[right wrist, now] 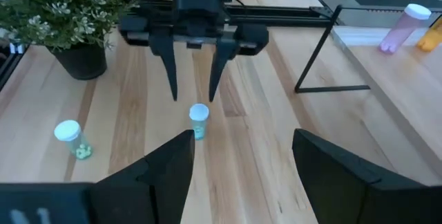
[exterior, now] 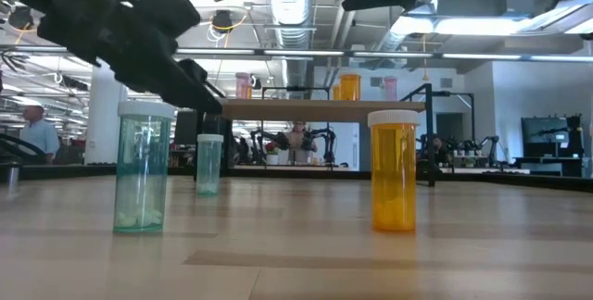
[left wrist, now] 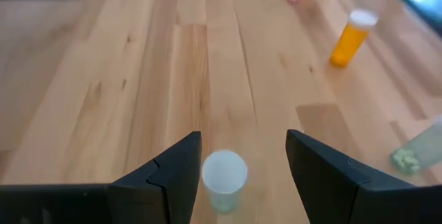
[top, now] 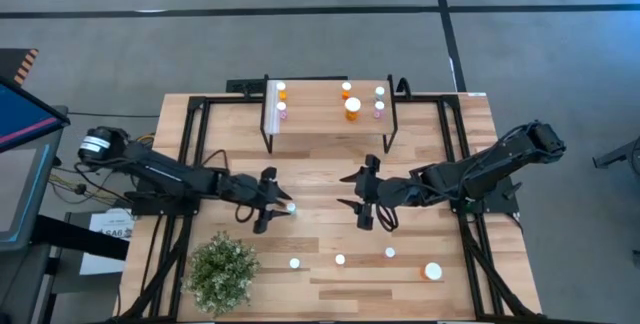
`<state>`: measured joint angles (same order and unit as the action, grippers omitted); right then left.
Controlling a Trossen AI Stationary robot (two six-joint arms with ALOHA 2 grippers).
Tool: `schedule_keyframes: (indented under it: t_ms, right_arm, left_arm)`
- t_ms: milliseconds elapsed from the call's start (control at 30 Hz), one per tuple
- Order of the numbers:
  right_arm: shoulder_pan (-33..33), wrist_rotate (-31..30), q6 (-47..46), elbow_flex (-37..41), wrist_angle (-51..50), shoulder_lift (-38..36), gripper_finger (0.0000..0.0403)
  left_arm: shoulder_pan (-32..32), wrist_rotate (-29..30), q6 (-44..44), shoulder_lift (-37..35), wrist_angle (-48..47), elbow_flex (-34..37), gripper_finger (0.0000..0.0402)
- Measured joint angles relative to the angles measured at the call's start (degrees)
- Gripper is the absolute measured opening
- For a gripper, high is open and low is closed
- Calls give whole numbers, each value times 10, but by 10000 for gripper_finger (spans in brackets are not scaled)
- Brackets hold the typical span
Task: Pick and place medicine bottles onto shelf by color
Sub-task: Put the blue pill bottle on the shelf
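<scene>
A pale green medicine bottle with a white cap (left wrist: 224,179) stands upright on the table between the open fingers of my left gripper (left wrist: 243,141). I see no touch. It also shows in the high view (top: 291,207) and the right wrist view (right wrist: 198,120). My left gripper (top: 280,206) slants down at it from the table's left. My right gripper (top: 343,190) hovers open and empty to the bottle's right, facing it. The shelf (top: 330,129) stands at the far middle and carries several orange, pink and pale bottles.
More bottles stand near the front edge: a small pale green one, a small orange one, one more small one (top: 390,252) and a larger orange one (top: 432,271). A bushy potted plant (top: 222,272) sits at the near left. Bare wood lies between the grippers and the shelf.
</scene>
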<state>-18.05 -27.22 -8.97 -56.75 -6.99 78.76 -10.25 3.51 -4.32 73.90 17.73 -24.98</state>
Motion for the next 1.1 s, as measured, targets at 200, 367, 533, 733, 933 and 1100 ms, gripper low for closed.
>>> schedule_keyframes:
  t_ms: [200,367,533,733,933,1100]
  right_arm:
    - [-3,0,0,0,0,0,265]
    - [-4,0,0,0,-3,0,265]
    - [-3,0,0,0,-3,0,265]
    - [-3,1,0,0,-3,0,265]
    - [-3,1,-1,0,-2,0,265]
    - [-3,1,-2,0,-2,0,265]
  left_arm:
    - [15,3,-14,37,-69,-35,199]
    - [19,-1,-20,42,-81,-36,199]
    - [19,-1,-26,42,-104,-36,199]
    - [19,-1,-42,42,-107,-27,199]
    - [19,0,-59,42,-87,-7,199]
    - [18,2,-60,42,-65,-1,199]
